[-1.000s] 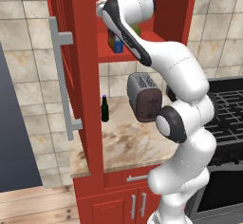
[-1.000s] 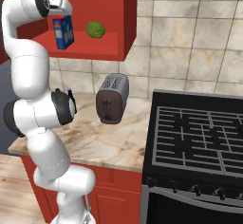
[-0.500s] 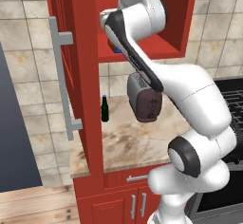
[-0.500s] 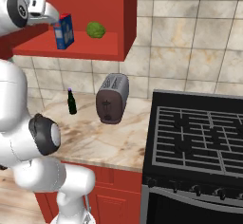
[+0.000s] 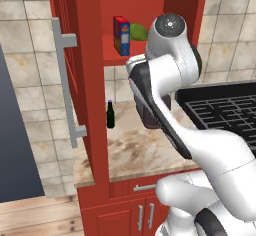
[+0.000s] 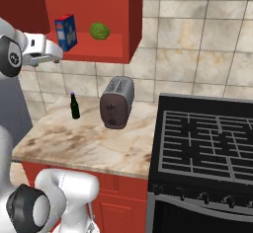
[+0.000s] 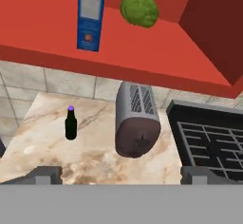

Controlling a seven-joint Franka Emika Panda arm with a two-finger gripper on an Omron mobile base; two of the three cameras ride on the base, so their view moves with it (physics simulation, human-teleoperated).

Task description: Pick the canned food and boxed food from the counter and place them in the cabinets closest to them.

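Since a second ago the gripper [image 6: 55, 59] has backed off the boxed food [image 6: 65, 32], a light, stiff carton best pinched across its narrow sides, now upright on the cabinet shelf [image 6: 106, 49], fingers spread empty.

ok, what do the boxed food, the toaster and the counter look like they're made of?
Boxed food: probably printed cardboard, going by its flat faces, sharp edges and red and blue print. Toaster: likely brushed metal for the grey matte shell, with a darker end panel that may be plastic. Counter: looks like polished stone, from the beige-and-brown marbled veining. All rendered, so these are judged by look only.
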